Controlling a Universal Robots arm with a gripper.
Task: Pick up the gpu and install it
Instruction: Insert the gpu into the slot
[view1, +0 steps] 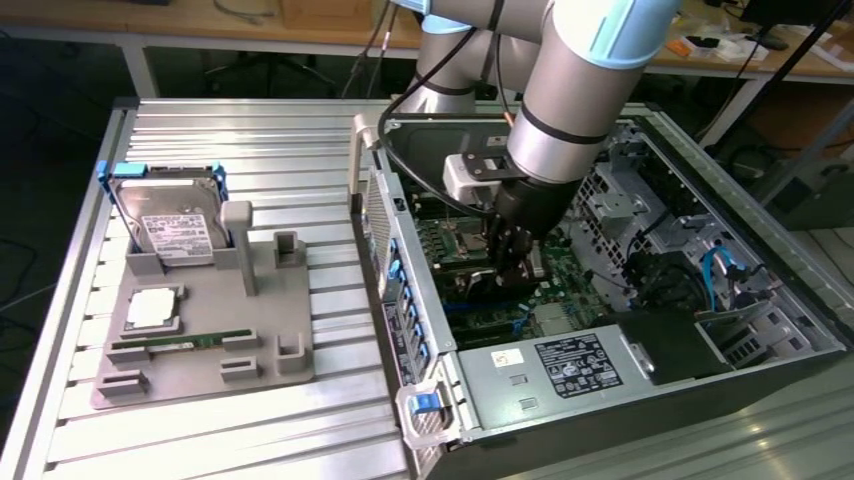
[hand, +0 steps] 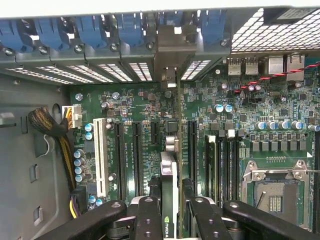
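While the end effector (hand: 170, 220) is gripping the gpu (hand: 169, 185) edge-on above the motherboard (hand: 130, 107), keeping the card vertical and its bracket lined with the rear slot opening (hand: 172, 70) matters most.

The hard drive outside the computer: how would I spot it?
Beside the open computer case, towards the exterior view's left, a grey holder tray sits on the ribbed metal table. The hard drive leans in its blue bracket at the far end: silver, boxy, white-labelled, unlike the flat green memory stick nearer.
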